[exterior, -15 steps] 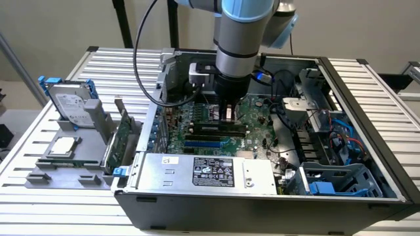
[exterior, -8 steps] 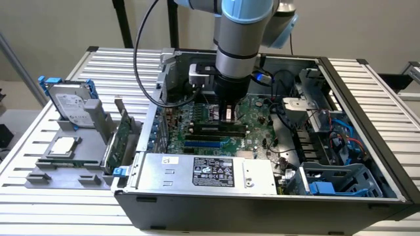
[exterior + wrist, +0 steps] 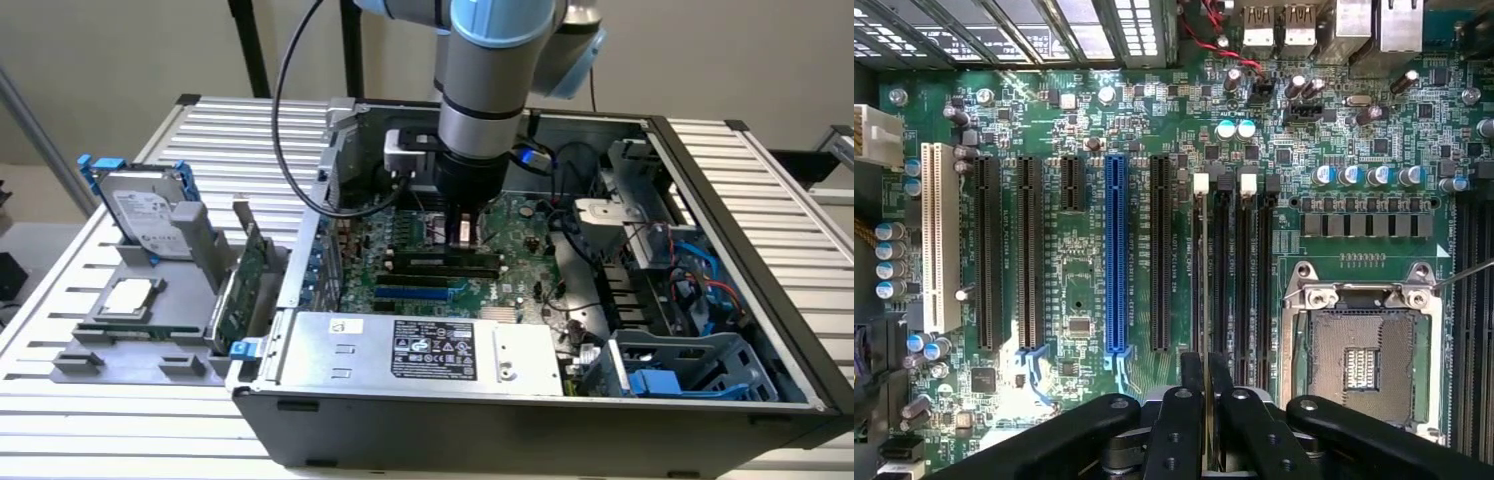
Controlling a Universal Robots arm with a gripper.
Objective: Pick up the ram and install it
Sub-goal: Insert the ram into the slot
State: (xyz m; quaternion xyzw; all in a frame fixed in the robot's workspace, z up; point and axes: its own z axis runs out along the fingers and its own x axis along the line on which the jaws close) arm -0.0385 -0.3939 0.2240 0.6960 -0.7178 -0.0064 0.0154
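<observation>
- The hand [image 3: 1206, 420] is closed on the ram [image 3: 1208, 400], held edge-on over the black memory slots [image 3: 1234, 270].
- Beside them: empty processor socket [image 3: 1364, 360], blue slot [image 3: 1116, 255].
- The arm [image 3: 483, 90] points straight down into the computer case [image 3: 747, 300]; an expansion card [image 3: 240, 290] stands outside on the counter [image 3: 80, 400].

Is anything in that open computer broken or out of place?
Nothing looks damaged. The processor socket on the motherboard sits bare, while a silver chip lies on the grey stand outside the case. The gripper grips the ram edge-on above the slots.
</observation>
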